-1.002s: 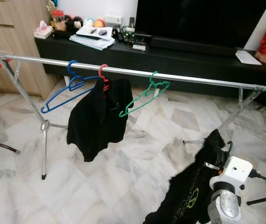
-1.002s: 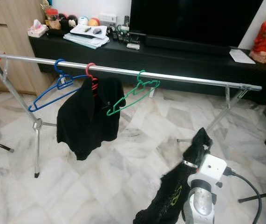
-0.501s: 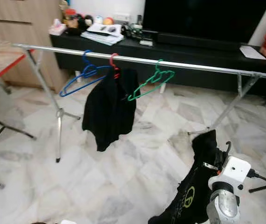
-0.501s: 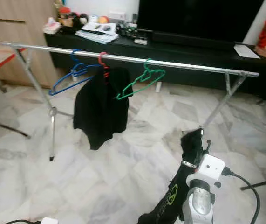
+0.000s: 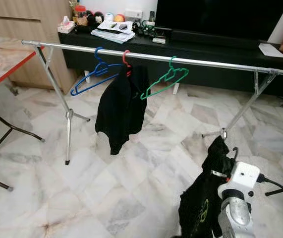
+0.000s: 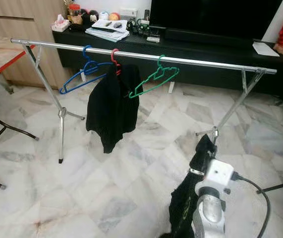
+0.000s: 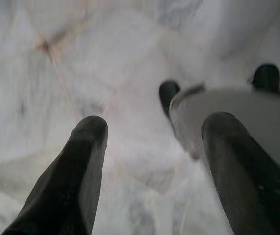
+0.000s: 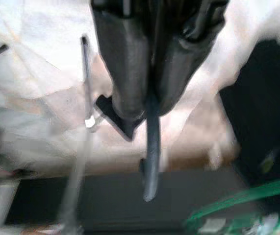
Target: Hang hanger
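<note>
A silver clothes rail [image 5: 205,63] spans the room on folding legs. On it hang an empty blue hanger [image 5: 92,77], a red hanger [image 5: 126,57] carrying a black garment [image 5: 121,106], and an empty green hanger [image 5: 163,82]. My right arm [image 5: 236,198] is low at the front right, well short of the rail. Its gripper [image 8: 147,110] is shut on the dark hook of a hanger [image 8: 152,152]. A black shirt with a green logo [image 5: 203,208] droops from that hanger. My left gripper [image 7: 152,132] is open above the marble floor.
Behind the rail stands a black TV console [image 5: 205,47] with a TV, papers and small items. A red-edged folding table [image 5: 2,62] is at the left and a wooden cabinet [image 5: 17,25] behind it. A black cable [image 5: 282,188] lies at the right.
The camera has moved back and turned left, so the rail looks farther off and the table has come into view. My right gripper still holds the hanger with the shirt.
</note>
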Robot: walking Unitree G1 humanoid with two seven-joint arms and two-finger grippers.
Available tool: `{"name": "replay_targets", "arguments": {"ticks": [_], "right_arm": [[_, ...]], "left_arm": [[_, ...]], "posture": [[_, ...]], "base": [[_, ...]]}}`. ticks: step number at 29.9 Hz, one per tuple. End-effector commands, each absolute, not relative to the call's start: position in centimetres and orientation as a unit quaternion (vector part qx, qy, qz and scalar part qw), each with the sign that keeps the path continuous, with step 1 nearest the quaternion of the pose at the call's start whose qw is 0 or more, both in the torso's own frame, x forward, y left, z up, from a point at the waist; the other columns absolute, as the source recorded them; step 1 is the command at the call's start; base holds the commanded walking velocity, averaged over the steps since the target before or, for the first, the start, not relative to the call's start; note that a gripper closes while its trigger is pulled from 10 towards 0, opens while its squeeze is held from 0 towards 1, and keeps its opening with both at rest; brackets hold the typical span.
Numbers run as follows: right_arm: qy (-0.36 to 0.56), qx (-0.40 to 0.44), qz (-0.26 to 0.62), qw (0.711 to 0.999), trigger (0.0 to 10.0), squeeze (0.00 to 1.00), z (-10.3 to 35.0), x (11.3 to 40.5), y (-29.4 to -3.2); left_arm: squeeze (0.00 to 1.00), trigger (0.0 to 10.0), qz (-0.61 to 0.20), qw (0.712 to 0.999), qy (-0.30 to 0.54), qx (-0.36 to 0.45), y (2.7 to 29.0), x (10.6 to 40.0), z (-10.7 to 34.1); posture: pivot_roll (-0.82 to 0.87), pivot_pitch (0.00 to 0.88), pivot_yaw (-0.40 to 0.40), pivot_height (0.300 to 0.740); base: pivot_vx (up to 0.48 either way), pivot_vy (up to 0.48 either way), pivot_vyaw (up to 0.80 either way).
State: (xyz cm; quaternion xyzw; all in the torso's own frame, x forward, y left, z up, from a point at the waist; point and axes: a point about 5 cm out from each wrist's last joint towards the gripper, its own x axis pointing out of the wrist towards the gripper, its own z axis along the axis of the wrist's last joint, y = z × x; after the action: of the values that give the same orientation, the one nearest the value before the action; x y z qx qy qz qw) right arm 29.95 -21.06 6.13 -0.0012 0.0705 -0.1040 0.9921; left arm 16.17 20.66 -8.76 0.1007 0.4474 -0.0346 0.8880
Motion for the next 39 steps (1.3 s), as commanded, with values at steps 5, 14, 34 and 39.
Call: {"name": "replay_targets", "arguments": {"ticks": [5,14,34,39], "right_arm": [[0.109,-0.054,0.014,0.992,10.0,0.0,6.3,31.2,-20.4],[0.146,-0.197,0.261,0.934,10.0,0.0,6.7,32.3,-18.3],[0.129,-0.224,0.56,0.787,10.0,0.0,11.0,31.8,-17.9],[0.11,-0.239,0.586,0.766,10.0,0.0,12.2,31.9,-17.6]], "left_arm": [[0.0,10.0,-0.058,0.916,0.368,0.149,21.7,21.5,-5.7],[0.0,10.0,-0.19,0.933,0.178,0.25,20.0,28.7,1.2],[0.0,10.0,-0.375,0.866,0.151,0.295,17.6,29.5,3.7],[0.0,10.0,-0.39,0.855,0.16,0.303,17.2,29.6,3.6]], "posture": [[-0.05,0.116,-0.05,0.74],[-0.04,0.089,-0.05,0.74],[-0.02,0.067,-0.067,0.74],[-0.02,0.077,-0.069,0.74]], "base": [[0.0,0.0,0.0],[0.0,0.0,0.0],[0.0,0.0,0.0],[0.0,0.0,0.0]]}}
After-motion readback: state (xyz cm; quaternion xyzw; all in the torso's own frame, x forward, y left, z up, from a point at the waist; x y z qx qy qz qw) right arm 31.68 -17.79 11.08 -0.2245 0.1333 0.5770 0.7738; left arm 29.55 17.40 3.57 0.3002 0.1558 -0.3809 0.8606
